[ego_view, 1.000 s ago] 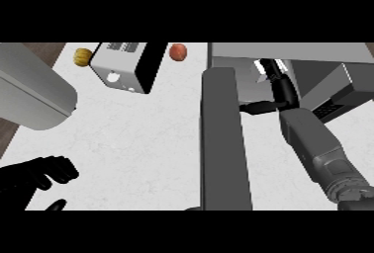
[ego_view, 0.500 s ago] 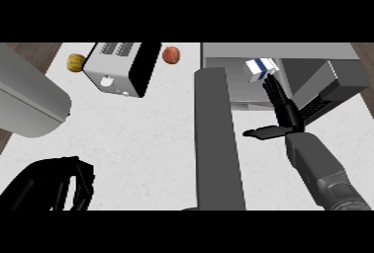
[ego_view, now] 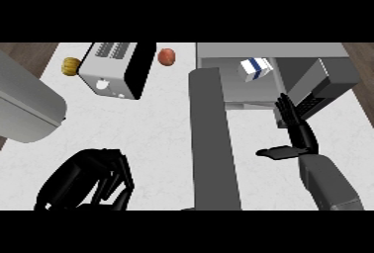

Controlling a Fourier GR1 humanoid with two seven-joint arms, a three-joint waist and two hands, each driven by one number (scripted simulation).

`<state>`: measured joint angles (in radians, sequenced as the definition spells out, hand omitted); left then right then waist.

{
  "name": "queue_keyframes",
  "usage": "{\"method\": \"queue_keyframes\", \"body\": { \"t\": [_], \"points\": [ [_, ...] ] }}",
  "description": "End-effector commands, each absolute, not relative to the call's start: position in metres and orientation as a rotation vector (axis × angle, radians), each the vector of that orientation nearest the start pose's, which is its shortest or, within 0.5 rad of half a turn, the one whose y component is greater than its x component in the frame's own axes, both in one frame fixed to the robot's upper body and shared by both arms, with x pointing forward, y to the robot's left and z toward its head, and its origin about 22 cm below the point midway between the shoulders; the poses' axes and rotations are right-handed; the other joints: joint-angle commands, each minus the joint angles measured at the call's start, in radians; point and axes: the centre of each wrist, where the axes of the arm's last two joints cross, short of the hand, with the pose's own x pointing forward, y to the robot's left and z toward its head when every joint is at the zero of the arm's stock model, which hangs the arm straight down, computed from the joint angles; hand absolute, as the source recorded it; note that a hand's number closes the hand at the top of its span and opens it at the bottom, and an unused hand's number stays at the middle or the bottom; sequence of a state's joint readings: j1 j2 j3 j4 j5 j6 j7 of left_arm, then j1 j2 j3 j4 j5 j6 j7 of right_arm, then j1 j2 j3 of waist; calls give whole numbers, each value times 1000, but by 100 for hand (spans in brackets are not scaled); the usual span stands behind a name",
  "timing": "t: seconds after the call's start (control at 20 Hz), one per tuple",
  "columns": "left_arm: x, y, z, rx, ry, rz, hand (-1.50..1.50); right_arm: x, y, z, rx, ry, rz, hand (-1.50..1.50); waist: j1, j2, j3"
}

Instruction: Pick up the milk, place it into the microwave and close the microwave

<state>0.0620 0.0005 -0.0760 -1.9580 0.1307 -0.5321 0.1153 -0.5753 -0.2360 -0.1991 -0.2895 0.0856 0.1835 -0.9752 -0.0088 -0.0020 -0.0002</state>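
milk [ego_view: 256, 68] sits inside the microwave [ego_view: 292, 54]; right hand [ego_view: 296, 129] open, apart from it.

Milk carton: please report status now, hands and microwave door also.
Right hand open, fingers straight, apart from milk carton. Carton inside microwave. Microwave door open. Left hand low at left, holds nothing.
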Motion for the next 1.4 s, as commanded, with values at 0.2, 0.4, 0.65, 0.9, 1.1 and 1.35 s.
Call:
{"method": "queue_keyframes", "body": {
  "t": [0.2,0.4,0.65,0.9,1.1,1.35],
  "points": [
    [244,160,58,-512,-1773,-685,150,275,-339,-116,78,-1845,171,-150,-12,-1,-1],
    [250,113,50,-489,-1708,-732,150,254,-350,-117,89,-1864,171,-150,-28,-3,-1],
    [250,97,-10,-472,-1623,-813,150,240,-385,-96,108,-1879,256,-150,-36,-2,-3],
    [260,70,-29,-406,-1650,-835,150,243,-386,-74,156,-1935,310,-150,-55,2,-3],
    [264,70,-51,-357,-1734,-769,150,234,-374,-73,251,-1967,281,-150,-77,7,-4],
    [261,57,-58,-341,-1752,-712,150,252,-385,-30,327,-2012,302,-150,-97,10,-5]
  ]
}}
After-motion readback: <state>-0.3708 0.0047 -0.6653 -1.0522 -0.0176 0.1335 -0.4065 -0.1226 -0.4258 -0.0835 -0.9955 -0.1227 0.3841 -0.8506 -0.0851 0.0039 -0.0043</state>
